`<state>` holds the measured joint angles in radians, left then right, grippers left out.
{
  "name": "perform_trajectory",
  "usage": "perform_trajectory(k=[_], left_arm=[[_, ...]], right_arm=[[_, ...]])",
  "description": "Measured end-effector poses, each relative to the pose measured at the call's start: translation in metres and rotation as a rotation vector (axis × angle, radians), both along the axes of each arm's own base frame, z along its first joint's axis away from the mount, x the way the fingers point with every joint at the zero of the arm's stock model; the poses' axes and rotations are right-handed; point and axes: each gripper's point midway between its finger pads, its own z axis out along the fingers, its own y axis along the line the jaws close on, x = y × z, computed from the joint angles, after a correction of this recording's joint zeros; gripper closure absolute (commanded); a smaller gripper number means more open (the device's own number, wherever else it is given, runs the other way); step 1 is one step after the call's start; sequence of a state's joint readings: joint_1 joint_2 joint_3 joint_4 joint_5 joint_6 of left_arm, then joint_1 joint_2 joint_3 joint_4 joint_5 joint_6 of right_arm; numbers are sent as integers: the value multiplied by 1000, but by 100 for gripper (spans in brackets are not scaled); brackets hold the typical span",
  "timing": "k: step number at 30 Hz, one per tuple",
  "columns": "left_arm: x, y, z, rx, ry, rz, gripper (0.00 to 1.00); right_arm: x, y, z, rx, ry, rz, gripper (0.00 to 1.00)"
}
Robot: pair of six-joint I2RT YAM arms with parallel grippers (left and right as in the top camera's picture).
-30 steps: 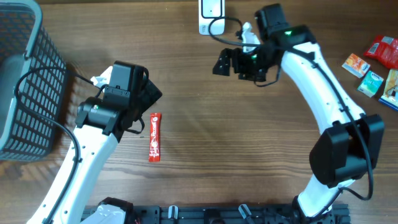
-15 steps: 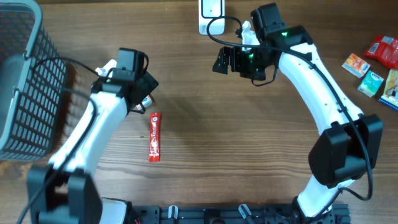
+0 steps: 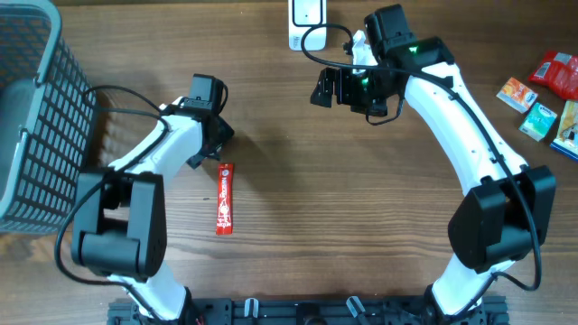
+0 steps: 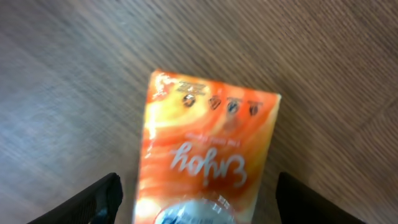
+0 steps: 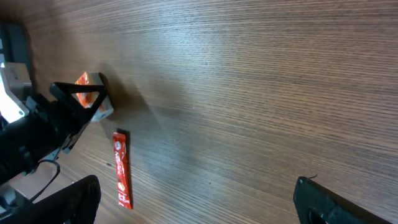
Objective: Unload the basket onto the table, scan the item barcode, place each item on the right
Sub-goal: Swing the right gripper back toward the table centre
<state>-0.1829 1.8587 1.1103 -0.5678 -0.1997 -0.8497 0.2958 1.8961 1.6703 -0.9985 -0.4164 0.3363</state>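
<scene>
Since the left arm came down toward the bench (image 3: pixel 361 226), the left tool (image 4: pixel 198 190) now hangs directly over an orange sachet (image 4: pixel 205 143) (its printing reads upside down from the wrist). That puts the pick-up within reach, though I judge the scan itself not yet begun. The jaws have narrowed from full spread but stand apart, one finger on each side of the sachet, gripping nothing yet. Well across from it, the right tool (image 3: pixel 327 88) gapes wide and empty beside a white device (image 3: pixel 307 23), likely the scanner. A red stick pack (image 3: pixel 224 199) lies just in front of the left tool, untouched.
</scene>
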Motion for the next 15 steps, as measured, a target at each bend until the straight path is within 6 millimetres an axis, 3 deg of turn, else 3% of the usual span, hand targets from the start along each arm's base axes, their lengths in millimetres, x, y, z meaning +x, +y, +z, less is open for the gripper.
perform_trajectory(k=[2, 7, 9, 13, 15], left_arm=[[3, -4, -4, -18, -5, -5, 47], [4, -10, -7, -50, 0, -26, 57], [4, -11, -7, -49, 4, -50, 75], [4, -12, 0, -37, 1, -121, 96], [3, -13, 11, -29, -9, -169, 96]], right_arm=[[0, -1, 0, -6, -2, -2, 0], [0, -3, -1, -17, -1, -6, 0], [0, -4, -2, -26, 1, -9, 0], [0, -6, -3, -36, 0, -13, 0], [1, -7, -3, -40, -1, -14, 0]])
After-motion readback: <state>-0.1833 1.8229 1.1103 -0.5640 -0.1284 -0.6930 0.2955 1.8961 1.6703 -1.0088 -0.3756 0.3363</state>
